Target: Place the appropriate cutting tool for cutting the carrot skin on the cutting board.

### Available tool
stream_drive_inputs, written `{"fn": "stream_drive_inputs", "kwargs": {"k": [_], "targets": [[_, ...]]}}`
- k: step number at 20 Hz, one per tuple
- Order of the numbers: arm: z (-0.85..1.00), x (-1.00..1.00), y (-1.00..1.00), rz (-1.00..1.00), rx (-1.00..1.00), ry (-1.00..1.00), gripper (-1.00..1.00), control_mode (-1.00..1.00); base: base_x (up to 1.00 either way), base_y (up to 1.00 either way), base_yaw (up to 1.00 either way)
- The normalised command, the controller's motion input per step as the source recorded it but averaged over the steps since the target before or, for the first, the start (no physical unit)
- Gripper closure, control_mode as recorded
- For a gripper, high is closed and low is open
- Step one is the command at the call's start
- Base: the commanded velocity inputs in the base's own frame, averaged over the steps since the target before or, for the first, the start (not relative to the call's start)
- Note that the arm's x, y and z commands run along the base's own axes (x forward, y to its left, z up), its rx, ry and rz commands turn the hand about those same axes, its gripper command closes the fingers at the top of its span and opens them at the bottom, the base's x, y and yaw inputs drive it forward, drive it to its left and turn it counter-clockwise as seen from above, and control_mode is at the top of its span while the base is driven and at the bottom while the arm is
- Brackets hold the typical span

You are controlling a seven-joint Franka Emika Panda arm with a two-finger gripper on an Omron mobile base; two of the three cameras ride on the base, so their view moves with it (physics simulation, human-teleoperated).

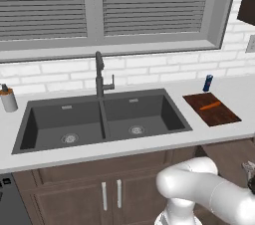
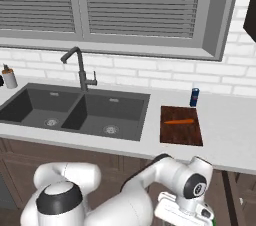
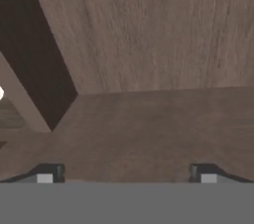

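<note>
The thin orange carrot (image 1: 210, 105) (image 2: 179, 121) lies across the dark reddish-brown cutting board (image 1: 220, 116) (image 2: 181, 133) on the counter right of the sink. No cutting tool is in view. My arm is folded low, with its wrist (image 2: 195, 185) below the counter's front edge, in front of the cabinets under the board. In the hand view my gripper (image 3: 126, 174) is open, its two fingertips (image 3: 47, 173) far apart with nothing between them. It faces brown wooden panels close ahead.
A dark double sink (image 1: 175, 110) (image 2: 144, 115) with a faucet (image 1: 99, 74) (image 2: 80, 70) fills the counter's middle. A blue can (image 1: 207, 83) (image 2: 194, 97) stands behind the board. A soap dispenser (image 1: 7, 98) (image 2: 8, 77) stands at the far left. Cabinet doors (image 1: 109, 194) run below.
</note>
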Motion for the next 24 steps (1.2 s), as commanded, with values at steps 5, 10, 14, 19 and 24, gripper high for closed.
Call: {"fn": "stream_drive_inputs", "kwargs": {"k": [5, 10, 14, 19, 24], "targets": [[0.24, 0.4, -0.23, 0.0, 0.0, 0.0, -1.0, -1.0, 0.0, 0.0, 0.0], [-0.01, 0.14, 0.0, 0.0, -0.01, -0.03, -1.0, -1.0, 0.0, 0.0, 0.0], [-0.01, 0.3, 0.0, -0.04, -0.02, 0.0, -1.0, -1.0, 0.0, 0.0, 0.0], [-0.08, 0.3, 0.0, -0.09, -0.02, 0.0, -1.0, -1.0, 0.0, 0.0, 0.0], [-0.21, 0.1, 0.0, -0.06, -0.01, 0.0, -1.0, -1.0, 0.0, 0.0, 0.0]]}}
